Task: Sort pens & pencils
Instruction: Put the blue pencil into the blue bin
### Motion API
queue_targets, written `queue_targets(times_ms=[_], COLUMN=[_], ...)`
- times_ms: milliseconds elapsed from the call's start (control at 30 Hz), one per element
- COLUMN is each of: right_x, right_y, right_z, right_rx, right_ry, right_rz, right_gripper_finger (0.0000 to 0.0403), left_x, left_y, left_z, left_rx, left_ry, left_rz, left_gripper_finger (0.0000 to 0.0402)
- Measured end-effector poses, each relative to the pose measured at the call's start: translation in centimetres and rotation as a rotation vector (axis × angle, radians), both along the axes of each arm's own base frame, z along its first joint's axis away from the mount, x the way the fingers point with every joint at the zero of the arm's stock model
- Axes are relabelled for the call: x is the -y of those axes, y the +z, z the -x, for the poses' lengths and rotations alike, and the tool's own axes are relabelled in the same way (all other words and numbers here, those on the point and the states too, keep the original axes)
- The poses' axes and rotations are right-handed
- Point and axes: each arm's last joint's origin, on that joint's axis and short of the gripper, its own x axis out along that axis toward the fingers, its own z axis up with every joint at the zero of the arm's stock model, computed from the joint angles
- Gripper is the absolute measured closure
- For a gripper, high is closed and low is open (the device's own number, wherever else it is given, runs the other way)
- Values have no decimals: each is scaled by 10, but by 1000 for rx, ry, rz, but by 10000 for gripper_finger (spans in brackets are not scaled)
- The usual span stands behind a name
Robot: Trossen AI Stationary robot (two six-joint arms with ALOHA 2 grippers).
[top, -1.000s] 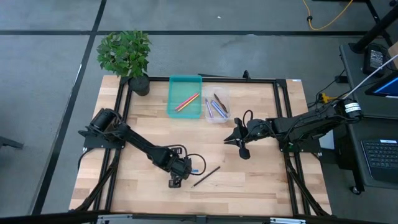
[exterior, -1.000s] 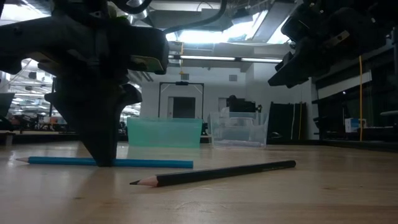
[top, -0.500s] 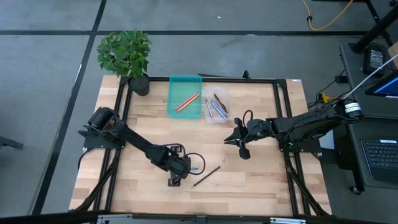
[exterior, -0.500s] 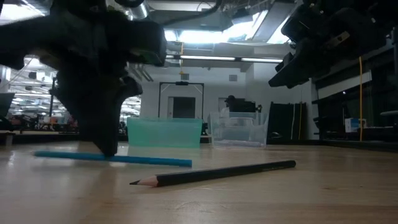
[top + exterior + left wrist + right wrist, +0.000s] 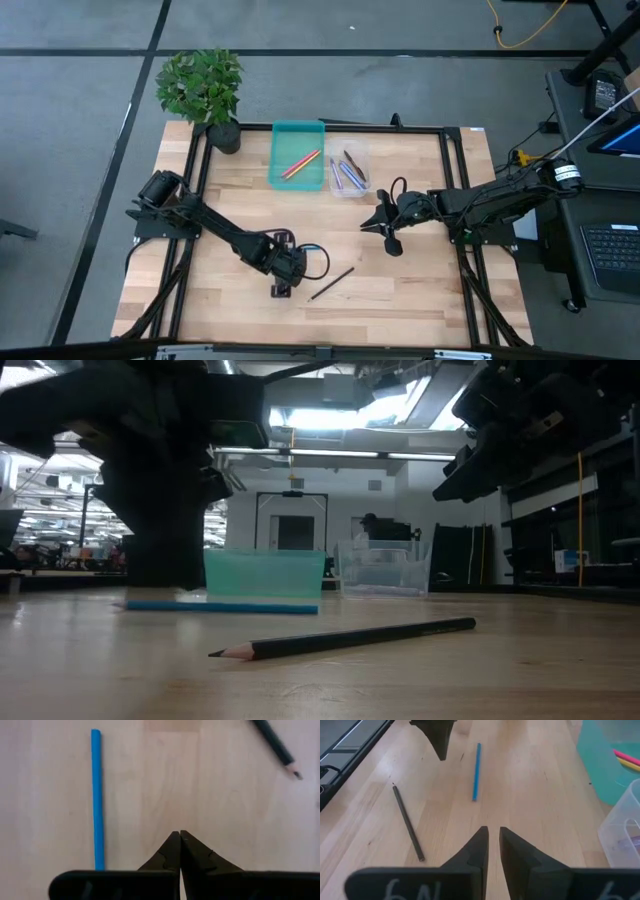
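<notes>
Left hand (image 5: 179, 836) pinched together and empty, thin blue stick (image 5: 97, 799) flat on the wooden surface (image 5: 210, 795) just beside it, long axis parallel to the fingers, right hand (image 5: 491, 836) slightly apart, empty.

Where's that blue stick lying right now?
The blue stick lies flat on the bare wood table, beside the left arm's shut fingers but not held. The black pencil lies a little to its right in the high view.

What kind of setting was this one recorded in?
Most likely a robotics lab or open workshop. A wooden table with a black frame stands on a grey floor, a computer desk sits beside it, and the low view shows ceiling lights over a large hall.
</notes>
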Motion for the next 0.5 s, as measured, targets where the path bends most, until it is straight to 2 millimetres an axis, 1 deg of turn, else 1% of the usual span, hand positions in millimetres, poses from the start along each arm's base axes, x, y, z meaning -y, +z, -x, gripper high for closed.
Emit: queue_targets(times_ms=[200,300,367,500], right_x=[-1,-2,-2,-3], right_y=[3,2,-2,-12], right_z=[-3,-6,-9,-16], right_rx=[43,67,63,47], right_ry=[7,26,28,14], right_rz=[4,31,40,51], right_gripper_finger=[354,353,349,324], left_x=[-4,-10,-13,-22], left_y=[0,2,2,1], left_z=[-1,-4,-6,-5], left_rx=[1,58,73,34], left_ry=[18,63,63,83], left_rz=[-27,-122,-173,-183], left_gripper_finger=[401,401,401,386])
